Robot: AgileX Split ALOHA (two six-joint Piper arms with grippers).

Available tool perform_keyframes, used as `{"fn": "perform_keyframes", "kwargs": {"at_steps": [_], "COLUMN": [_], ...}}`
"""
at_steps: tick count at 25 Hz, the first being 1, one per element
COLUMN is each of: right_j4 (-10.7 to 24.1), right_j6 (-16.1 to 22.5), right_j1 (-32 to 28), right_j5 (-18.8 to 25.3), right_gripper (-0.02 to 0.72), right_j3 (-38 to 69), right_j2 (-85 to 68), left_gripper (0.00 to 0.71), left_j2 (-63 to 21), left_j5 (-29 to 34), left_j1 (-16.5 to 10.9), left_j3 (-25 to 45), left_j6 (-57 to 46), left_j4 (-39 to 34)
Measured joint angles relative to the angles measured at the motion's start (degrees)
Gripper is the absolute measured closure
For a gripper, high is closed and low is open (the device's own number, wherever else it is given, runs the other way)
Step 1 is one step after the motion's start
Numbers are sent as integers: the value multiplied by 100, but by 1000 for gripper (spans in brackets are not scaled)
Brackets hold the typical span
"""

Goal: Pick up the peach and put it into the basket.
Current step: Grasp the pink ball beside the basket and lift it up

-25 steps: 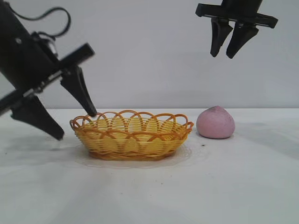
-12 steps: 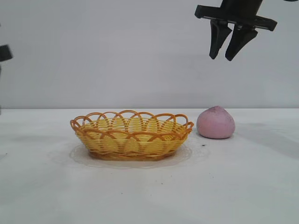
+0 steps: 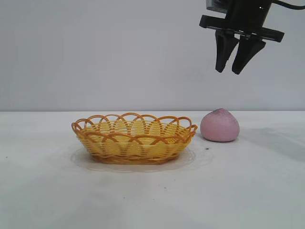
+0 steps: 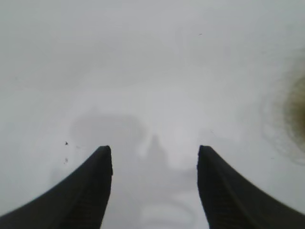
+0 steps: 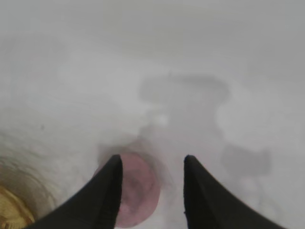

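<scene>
The peach (image 3: 219, 125) sits on the white table (image 3: 248, 191), just to the right of the basket (image 3: 134, 138) and apart from it, with a small gap between its side and the basket's looped orange-brown rim. The basket rests near the middle of the table, its yellow weave showing nothing inside from the exterior view. High above the peach hangs the right gripper (image 3: 234, 71), pointing straight down — its two dark fingers stand a narrow way apart, with nothing between them, slightly to the right of the fruit's pointed tip. From the right wrist view the same gripper (image 5: 152, 161) looks down on the table, the peach (image 5: 138, 191) showing partly behind one finger and a sliver of the basket (image 5: 12, 212) at the picture's edge. The left arm is outside the exterior view; its wrist camera shows the left gripper (image 4: 155, 153) with fingers spread wide over bare table (image 4: 152, 71), holding nothing.
</scene>
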State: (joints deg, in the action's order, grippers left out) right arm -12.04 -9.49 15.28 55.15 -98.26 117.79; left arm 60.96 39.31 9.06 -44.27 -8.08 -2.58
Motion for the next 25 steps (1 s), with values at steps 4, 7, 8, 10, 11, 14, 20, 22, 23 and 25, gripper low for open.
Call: {"fn": "perform_keyframes", "kwargs": {"at_steps": [4, 7, 8, 10, 11, 14, 20, 22, 23, 25], "right_j4": [-7, -7, -7, -26, -50, -60, -159, -193, -196, -219], "right_j6": [-19, -19, -19, -19, -19, -19, -19, -19, -19, -19], "right_j1": [0, 0, 0, 0, 0, 0, 0, 0, 0, 0], "right_j5": [37, 44, 65, 157, 232, 392, 486, 512, 540, 567], "right_gripper": [442, 442, 442, 442, 442, 442, 442, 442, 442, 442], "right_j3": [0, 0, 0, 0, 0, 0, 0, 0, 0, 0], "right_j2": [0, 6, 14, 77, 114, 277, 450, 503, 531, 555], "left_gripper": [312, 312, 312, 312, 312, 312, 312, 312, 312, 312], "left_j2": [-1100, -1693, -1840, -2180, -2382, -3025, -4206, -4583, -4780, -5102], "left_j5": [724, 1229, 1361, 1580, 1683, 1949, 2181, 2181, 2181, 2232], "left_j1": [239, 237, 237, 246, 246, 246, 246, 246, 246, 246], "left_j3": [333, 626, 747, 959, 1092, 1394, 1515, 1515, 1515, 1538], "left_j6": [-260, -298, -298, -307, -321, -321, -287, -242, -205, -65], "left_j4": [-110, -147, -147, -147, -147, -147, -282, -282, -268, -233]}}
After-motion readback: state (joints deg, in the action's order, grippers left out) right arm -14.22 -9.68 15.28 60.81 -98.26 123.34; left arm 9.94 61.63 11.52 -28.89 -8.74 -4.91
